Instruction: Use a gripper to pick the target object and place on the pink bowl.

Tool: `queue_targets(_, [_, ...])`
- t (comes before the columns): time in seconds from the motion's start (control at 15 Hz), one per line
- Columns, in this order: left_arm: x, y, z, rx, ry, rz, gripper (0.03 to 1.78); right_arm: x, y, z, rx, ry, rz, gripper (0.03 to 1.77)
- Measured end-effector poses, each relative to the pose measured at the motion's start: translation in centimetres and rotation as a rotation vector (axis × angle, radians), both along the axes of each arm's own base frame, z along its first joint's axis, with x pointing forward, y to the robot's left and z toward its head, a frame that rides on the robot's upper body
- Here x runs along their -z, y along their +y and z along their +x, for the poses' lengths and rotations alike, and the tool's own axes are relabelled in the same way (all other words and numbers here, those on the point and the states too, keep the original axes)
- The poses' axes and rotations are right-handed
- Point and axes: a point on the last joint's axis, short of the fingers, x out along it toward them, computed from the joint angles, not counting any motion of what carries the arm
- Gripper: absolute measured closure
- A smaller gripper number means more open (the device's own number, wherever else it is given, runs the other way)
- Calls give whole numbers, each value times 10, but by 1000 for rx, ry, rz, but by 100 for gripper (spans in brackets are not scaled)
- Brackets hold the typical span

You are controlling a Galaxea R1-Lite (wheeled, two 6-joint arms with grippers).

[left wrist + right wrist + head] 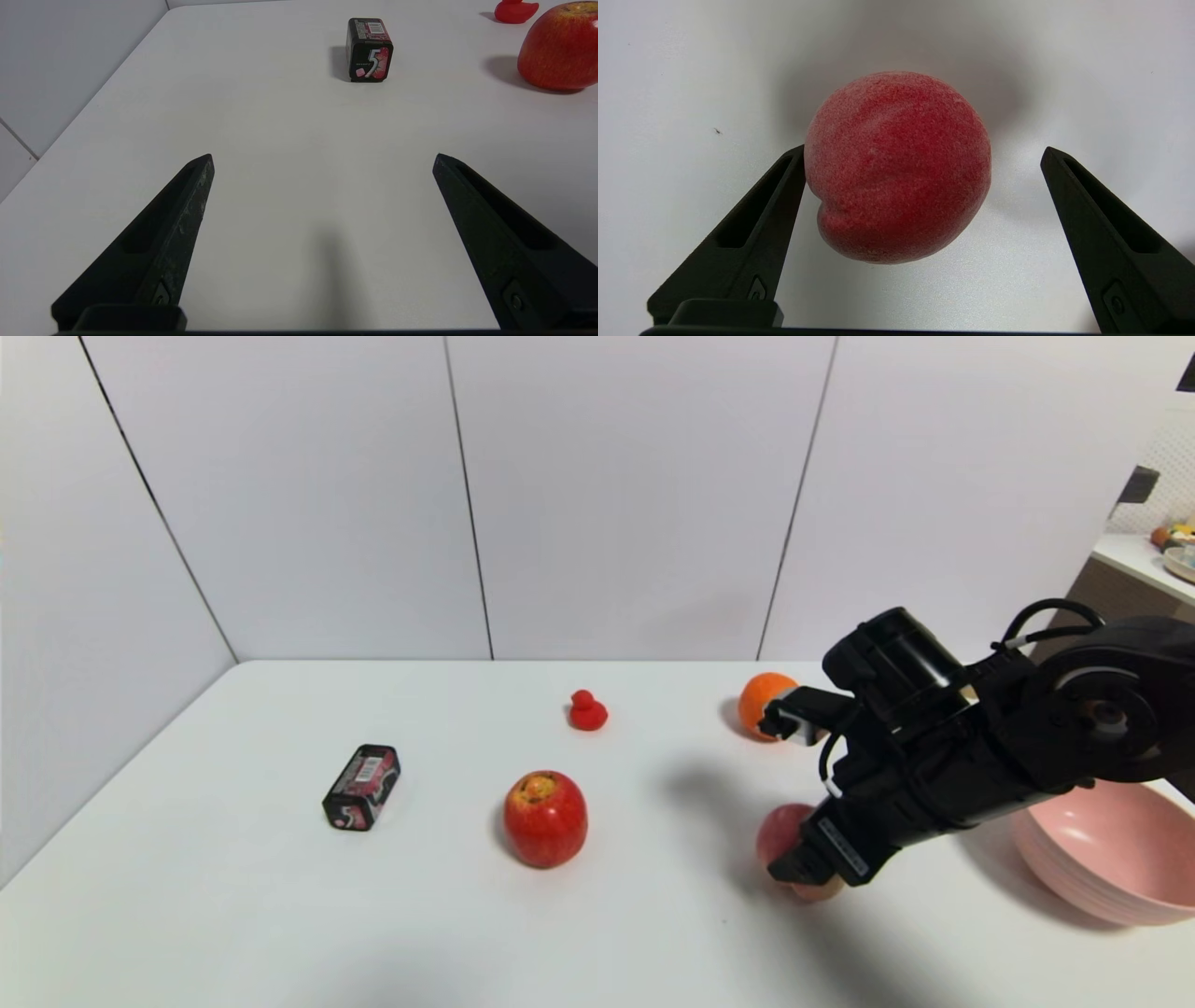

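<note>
The peach (780, 833) lies on the white table at the right, half hidden under my right gripper (805, 870). In the right wrist view the peach (896, 168), red with a crease, sits between the spread fingers of that gripper (923, 151); one finger (784, 186) touches or nearly touches its side, the other (1064, 182) stands apart from it. The gripper is open. The pink bowl (1111, 859) rests at the table's right edge, just beyond the arm. My left gripper (323, 157) hovers open over bare table at the near left, holding nothing.
A shiny red apple (545, 818) stands mid-table, with a black gum box (362, 787) to its left. A small red duck toy (587, 710) and an orange (764, 702) sit farther back. White wall panels close off the back and left.
</note>
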Motion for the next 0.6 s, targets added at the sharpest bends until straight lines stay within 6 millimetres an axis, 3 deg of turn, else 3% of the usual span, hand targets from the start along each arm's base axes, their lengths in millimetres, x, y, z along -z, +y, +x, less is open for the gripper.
queue_targets(0.07, [0, 0, 0, 0, 0, 0, 12, 0, -1, 0, 2, 1, -1, 11])
queue_targets(0.27, [0, 0, 0, 0, 0, 0, 12, 1, -2, 0, 5, 5, -1, 61])
queue_targets(0.6, [0, 0, 0, 0, 0, 0, 12, 1, -3, -3, 0, 8, -5, 72])
